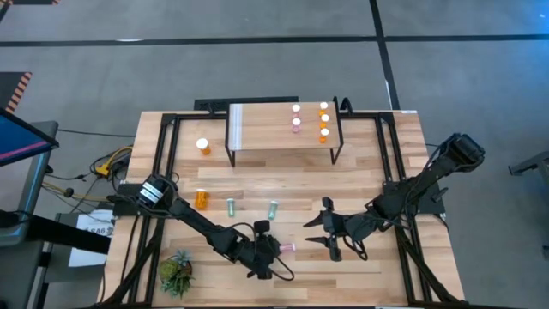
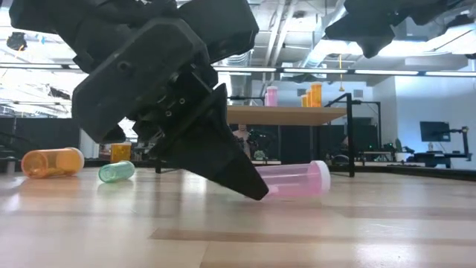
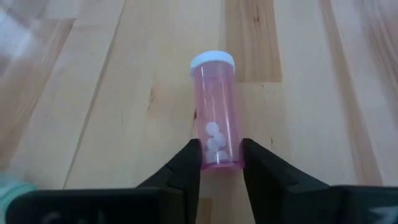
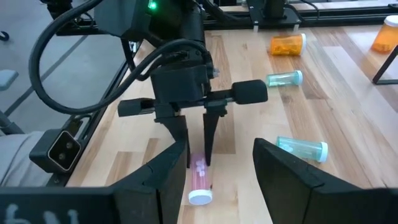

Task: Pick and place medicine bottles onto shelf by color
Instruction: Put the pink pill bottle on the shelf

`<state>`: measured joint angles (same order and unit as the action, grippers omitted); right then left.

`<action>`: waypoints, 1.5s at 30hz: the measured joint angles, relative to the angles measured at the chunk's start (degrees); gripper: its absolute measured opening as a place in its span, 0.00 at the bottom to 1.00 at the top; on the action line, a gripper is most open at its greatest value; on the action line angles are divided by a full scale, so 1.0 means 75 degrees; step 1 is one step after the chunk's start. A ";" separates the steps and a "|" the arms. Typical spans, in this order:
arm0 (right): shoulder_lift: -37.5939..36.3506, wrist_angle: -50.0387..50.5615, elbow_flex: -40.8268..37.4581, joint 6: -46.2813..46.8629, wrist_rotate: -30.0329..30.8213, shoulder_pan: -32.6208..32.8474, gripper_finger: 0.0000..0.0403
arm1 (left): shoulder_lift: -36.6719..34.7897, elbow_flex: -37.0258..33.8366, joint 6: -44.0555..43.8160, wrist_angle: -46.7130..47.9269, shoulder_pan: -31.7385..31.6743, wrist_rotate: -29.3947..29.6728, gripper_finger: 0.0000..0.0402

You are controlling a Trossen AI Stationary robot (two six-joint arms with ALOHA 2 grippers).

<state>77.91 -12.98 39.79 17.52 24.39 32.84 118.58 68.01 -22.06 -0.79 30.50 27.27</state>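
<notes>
now my left gripper [image 3: 221, 158] pinches the base of the pink bottle [image 3: 216, 112] lying on its side near the table's front, low so it lifts clean toward the far shelf [image 1: 274, 154], while my right gripper [image 4: 214, 171] waits open just right of it.

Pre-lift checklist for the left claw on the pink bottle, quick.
1. Left claw straddles the lying pink bottle at its base end: ok.
2. Fingers firmly clamped: cannot tell.
3. Cap on: ok.
4. Right claw open, apart from the bottle: ok.
5. Pink bottles already on the shelf, space beside them: ok.
6. Teal bottles clear of the lift: ok.
</notes>
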 joint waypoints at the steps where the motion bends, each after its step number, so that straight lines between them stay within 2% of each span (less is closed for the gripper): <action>1: 0.0000 -0.0019 0.0000 -0.0001 0.0043 0.0000 0.51 | 0.0000 0.0000 0.0030 -0.0021 0.0000 0.0000 0.20; 6: -0.0173 -0.0392 0.0000 -0.0385 0.0246 0.0164 0.51 | -0.0035 0.0000 0.0160 -0.0099 0.0050 0.0022 0.21; 14: -0.0498 -0.0410 -0.0003 -0.0663 0.0395 0.0318 0.51 | -0.0198 0.0003 0.0807 -0.0890 0.0096 0.0059 0.22; 21: -0.0615 -0.0459 -0.0003 -0.0914 0.0395 0.0373 0.51 | -0.0378 -0.0094 0.1087 -0.1050 0.0140 0.0716 0.22; 25: -0.0612 -0.0498 -0.0003 -0.0927 0.0395 0.0373 0.51 | -0.0903 -0.1044 0.1379 -0.2835 0.0172 0.0390 0.22; 31: -0.0609 -0.0496 -0.0003 -0.0985 0.0389 0.0247 0.51 | -0.1864 -0.3443 0.1515 -0.6726 0.0025 -0.0167 0.22; 35: -0.0578 -0.0648 -0.0003 -0.0824 0.0384 -0.0061 0.51 | -0.1972 -0.4500 0.1531 -0.8673 -0.0188 -0.0391 0.22; 40: -0.0403 -0.0816 -0.0003 -0.0721 0.0284 -0.0513 0.55 | -0.1973 -0.4841 0.1407 -0.8995 -0.0362 -0.0487 0.22; 45: 0.0013 -0.0898 0.0008 -0.0335 -0.0454 -0.1016 0.62 | -0.1973 -0.4797 0.1644 -0.8984 -0.0367 -0.0637 0.22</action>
<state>78.01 -19.72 39.85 15.01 20.99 25.22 103.79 32.03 -9.73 -68.16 27.75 22.49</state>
